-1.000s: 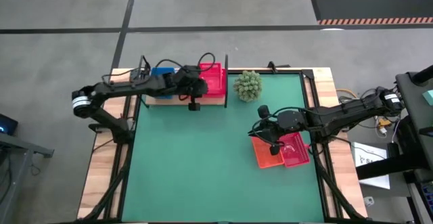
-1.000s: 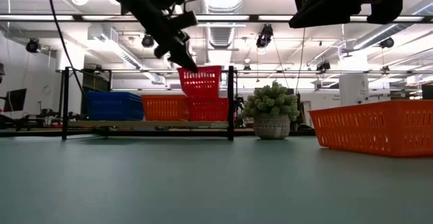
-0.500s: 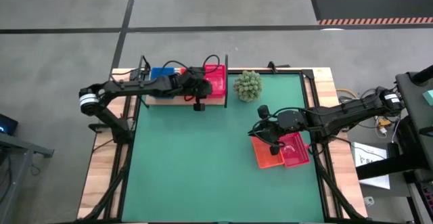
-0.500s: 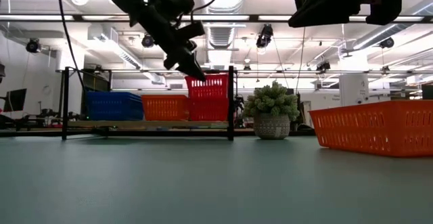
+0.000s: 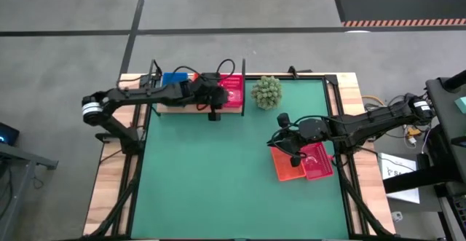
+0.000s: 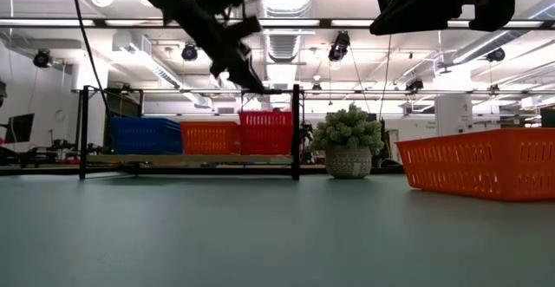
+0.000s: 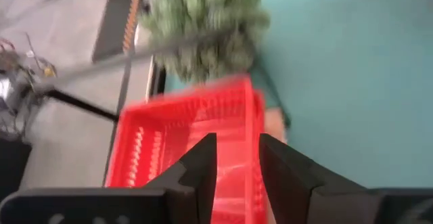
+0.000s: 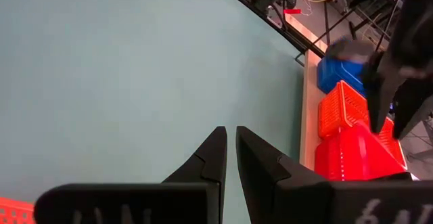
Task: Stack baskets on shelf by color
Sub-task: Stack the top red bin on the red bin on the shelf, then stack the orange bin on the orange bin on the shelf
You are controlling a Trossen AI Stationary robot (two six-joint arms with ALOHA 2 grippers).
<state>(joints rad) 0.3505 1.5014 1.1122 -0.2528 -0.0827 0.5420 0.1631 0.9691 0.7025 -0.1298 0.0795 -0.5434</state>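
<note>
Your left gripper [image 7: 237,166] has its fingers [image 7: 199,166] parted with a gap between them, grasping nothing; it hangs just above the red-pink basket [image 6: 269,133]; that basket sits on the shelf [image 6: 186,159] at the end by the black post [image 6: 297,131], beside the orange basket [image 6: 211,137], with the blue basket [image 6: 145,135] at the far end. Your right gripper [image 8: 229,158] shows fingers nearly together, nothing between them; it hovers above an orange basket and a red-pink basket [image 5: 318,161] lying side by side on the desk [image 5: 211,183]; the green plant [image 5: 266,92] stands just beside the shelf.
</note>
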